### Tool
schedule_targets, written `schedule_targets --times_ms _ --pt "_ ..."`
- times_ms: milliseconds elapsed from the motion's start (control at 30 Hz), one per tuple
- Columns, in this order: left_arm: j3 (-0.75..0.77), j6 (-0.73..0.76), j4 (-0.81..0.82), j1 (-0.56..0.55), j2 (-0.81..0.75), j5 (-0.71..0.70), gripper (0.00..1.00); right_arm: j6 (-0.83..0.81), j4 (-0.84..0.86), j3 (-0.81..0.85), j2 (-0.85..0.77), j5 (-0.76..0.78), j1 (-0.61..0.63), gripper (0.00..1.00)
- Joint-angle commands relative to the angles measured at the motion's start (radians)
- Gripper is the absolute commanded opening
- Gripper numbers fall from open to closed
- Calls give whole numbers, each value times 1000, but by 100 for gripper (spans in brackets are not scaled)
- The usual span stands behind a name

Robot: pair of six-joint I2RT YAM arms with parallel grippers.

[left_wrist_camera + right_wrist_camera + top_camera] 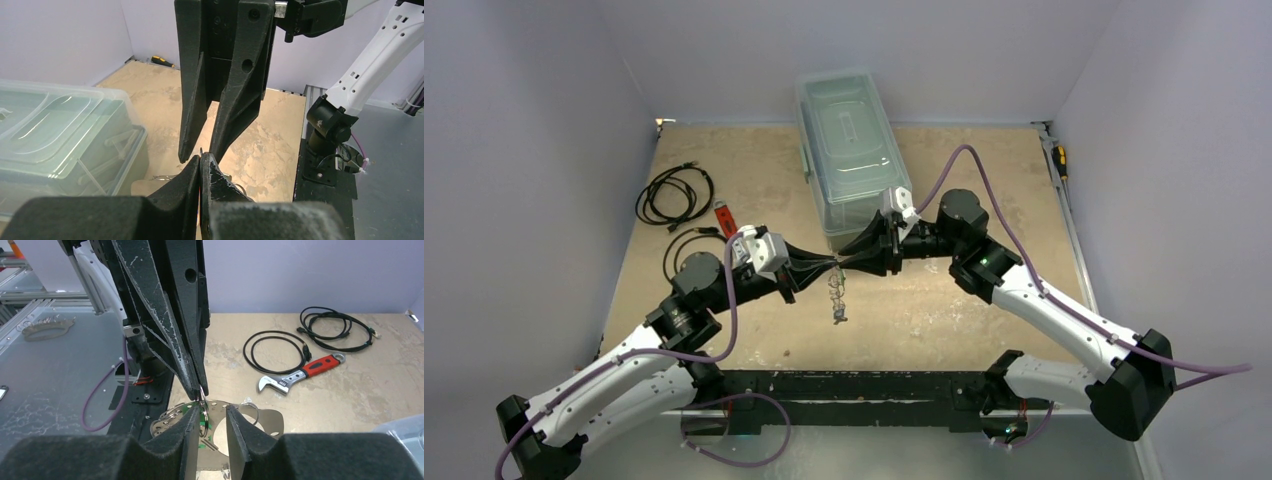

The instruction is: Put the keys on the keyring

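At the left of the sandy-brown surface (pixel 964 310) lie black coiled cables (pixel 674 195) and a red-handled adjustable wrench (pixel 302 374), both well apart from the work. Toward the middle, raised above the surface, the left gripper (pixel 200 160) has its fingers pressed tight together on a small wire ring (pixel 202 395). From that ring hangs the keyring (pixel 267 424), a large thin silvery oval loop with a flat crescent band, dangling between the two arms. Just beside the ring, a scrap of bright green is probably the plastic head of one of the tiny metal keys (pixel 192 411), though the black fingers hide most of it. The blue one I cannot make out. Facing from the right, the right gripper (pixel 212 414) has its fingers a narrow gap apart around the same wire ring, gripping nothing as far as its wrist view shows. Behind stands a clear plastic lidded box (pixel 849 150). I judge the keyring light, stiff and slick, apt to swing and twist on a one-point hold, so the flat band is the steadier place to pinch. The wire rings look springy and will want prying at the split. The keys, tiny and light, are best taken by their plastic heads, where the fingers get some bite.
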Motion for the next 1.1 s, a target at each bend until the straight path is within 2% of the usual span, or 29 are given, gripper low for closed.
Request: schedule_targets --times_ms 0,267,533,667,833,1067 --pt "31 -21 81 1 -2 10 0 13 51 37 -6 -24 0 26" --pt "32 -23 82 2 -1 8 0 13 60 35 5 -55 -1 0" --pt "23 -16 81 2 -24 -14 0 8 14 44 -24 -10 -1 0" --pt "29 -3 59 1 -38 -38 20 -65 -126 89 -21 38 0 0" --pt "53 2 25 1 -46 -51 36 -97 -234 139 -26 105 0 0" --pt "155 89 -134 1 -6 -104 41 -256 -621 323 27 304 1 0"
